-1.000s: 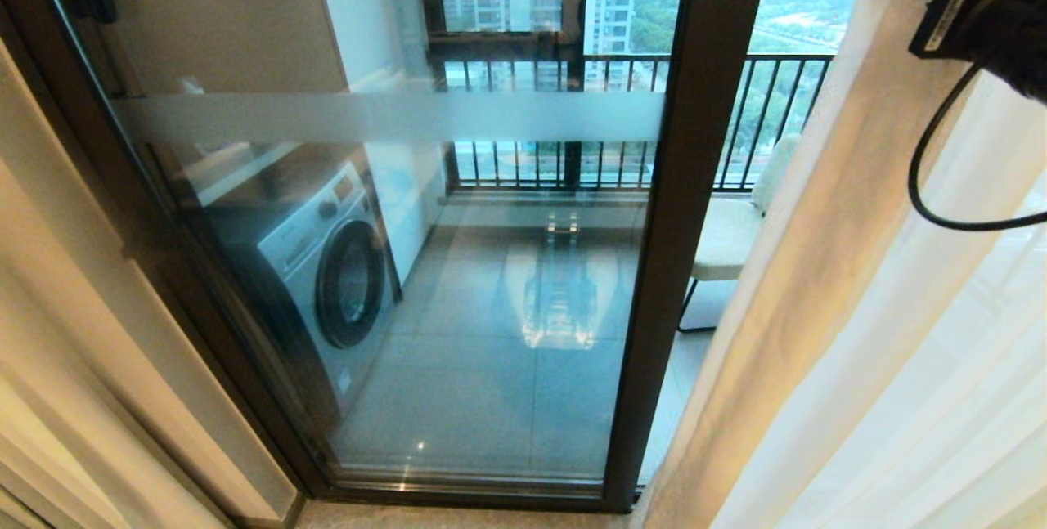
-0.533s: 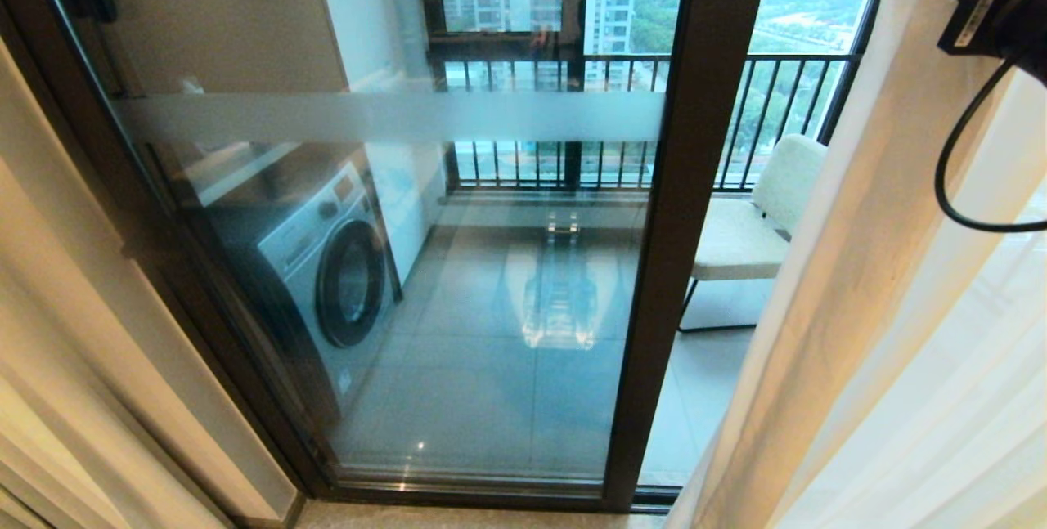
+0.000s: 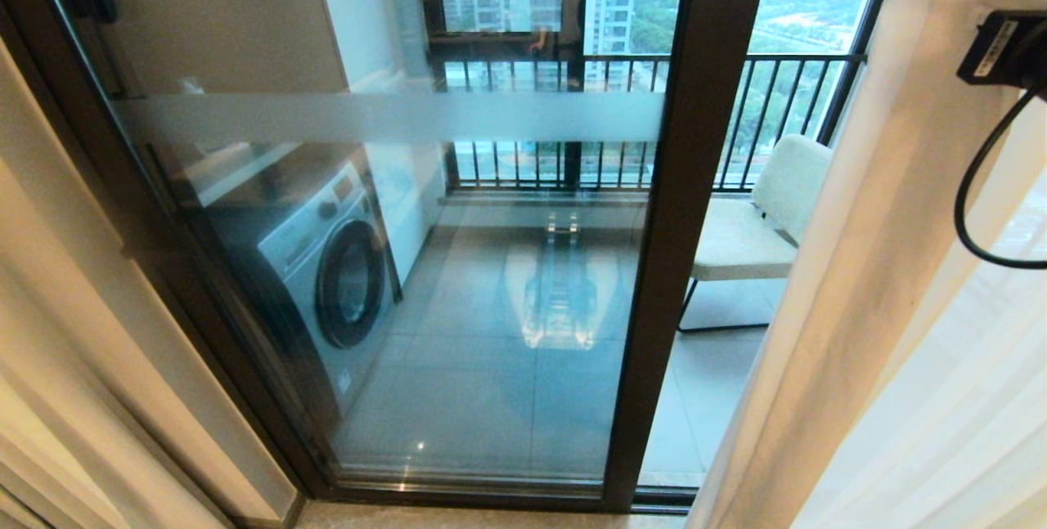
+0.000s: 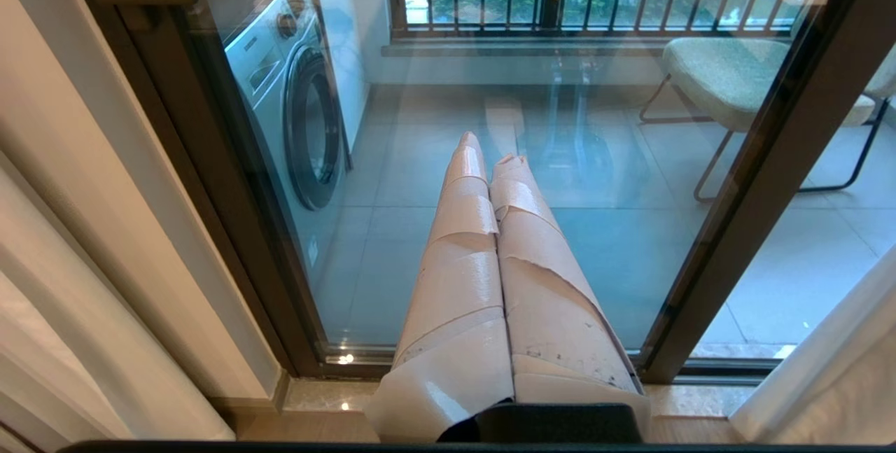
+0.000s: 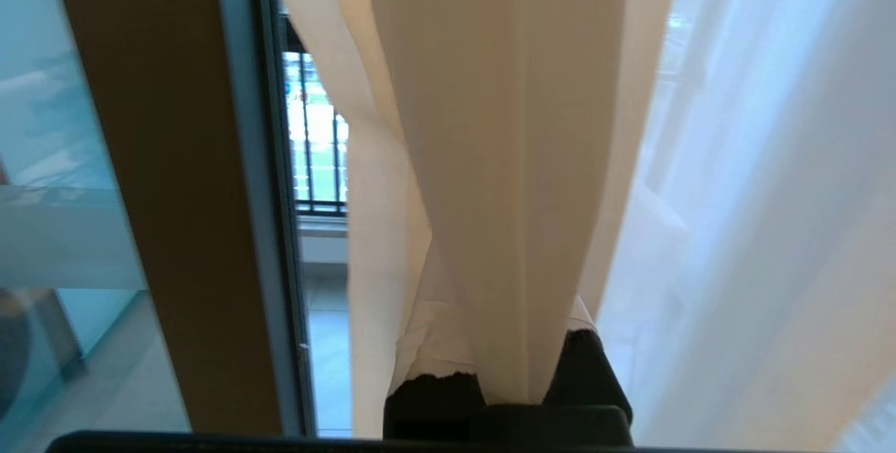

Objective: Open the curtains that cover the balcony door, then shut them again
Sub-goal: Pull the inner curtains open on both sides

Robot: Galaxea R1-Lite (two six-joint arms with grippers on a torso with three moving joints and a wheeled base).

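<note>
The heavy woven drape (image 3: 826, 308) is plain cream-beige, and the thin sheer (image 3: 965, 398) beside it is see-through white. The metal frame of the glass balcony door (image 3: 671, 210) is dark brown-black, with a frosted pale band (image 3: 384, 116) across the pane. The front-loading washing machine (image 3: 327, 267) is silver-grey with a black round door. The cushioned chair (image 3: 757, 226) is off-white on thin black legs, the balcony railing (image 3: 605, 120) black, the floor tiles (image 3: 491, 398) grey.

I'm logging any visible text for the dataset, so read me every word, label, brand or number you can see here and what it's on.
No text here can be read.
White sticker on the black unit beside the curtain: print too small to read.
Washing machine control panel: markings too blurred to read.
Door and its frosted band: no lettering.
Chair and railing: no signs.
</note>
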